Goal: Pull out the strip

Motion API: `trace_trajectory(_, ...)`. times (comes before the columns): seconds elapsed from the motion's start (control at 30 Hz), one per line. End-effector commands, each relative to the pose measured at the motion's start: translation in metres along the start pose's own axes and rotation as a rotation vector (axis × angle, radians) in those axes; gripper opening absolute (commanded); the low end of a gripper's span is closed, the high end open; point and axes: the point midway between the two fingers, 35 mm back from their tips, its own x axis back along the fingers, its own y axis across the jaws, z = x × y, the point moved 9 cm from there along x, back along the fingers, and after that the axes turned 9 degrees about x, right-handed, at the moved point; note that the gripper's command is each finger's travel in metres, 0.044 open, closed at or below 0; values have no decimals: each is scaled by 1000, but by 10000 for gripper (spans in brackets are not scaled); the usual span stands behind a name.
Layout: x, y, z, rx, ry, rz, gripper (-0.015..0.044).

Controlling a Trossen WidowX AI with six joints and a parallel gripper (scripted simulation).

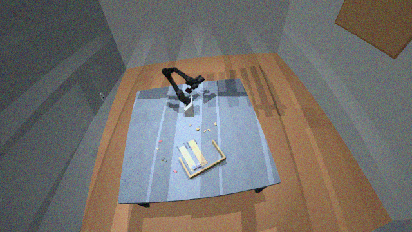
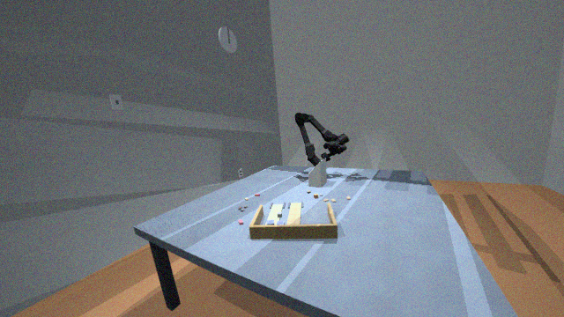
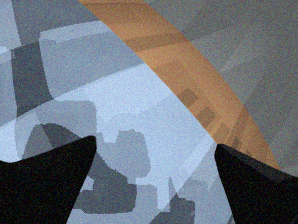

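Note:
Two pale yellow strips lie side by side in a three-sided wooden frame. The left strip (image 1: 187, 155) (image 2: 276, 211) has small bluish pieces (image 1: 194, 167) (image 2: 270, 222) at its far end from the arm. The right strip (image 1: 195, 149) (image 2: 294, 212) lies beside it and looks tan toward the frame's long wall. A small dark piece (image 2: 279, 215) shows near the left strip in the exterior view. No label is readable, so I cannot tell which piece is the labelled cube. My gripper (image 3: 157, 147) is open and empty, raised near the arm's base, well away from the strips.
The wooden frame (image 1: 207, 167) (image 2: 293, 232) is open toward the arm. Small tan bits (image 1: 197, 129) (image 2: 315, 195) lie between it and the grey arm base (image 1: 189, 111) (image 2: 317, 177). Red bits (image 1: 175, 171) (image 2: 241, 222) and dark bits (image 1: 164, 159) lie to its left.

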Motion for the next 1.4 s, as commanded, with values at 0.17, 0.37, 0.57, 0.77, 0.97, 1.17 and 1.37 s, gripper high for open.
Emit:
trace_trajectory(0.17,29,-12,14,-89,207,148,400)
trace_trajectory(0.37,78,-21,33,-264,472,402,400)
trace_trajectory(0.57,133,-16,48,-493,709,711,400)
trace_trajectory(0.77,186,7,57,-770,860,1031,400)
trace_trajectory(0.97,217,29,60,-960,944,1253,400)
trace_trajectory(1.17,264,74,59,-1255,1096,1652,400)
trace_trajectory(1.37,298,133,47,-1572,1217,2097,400)
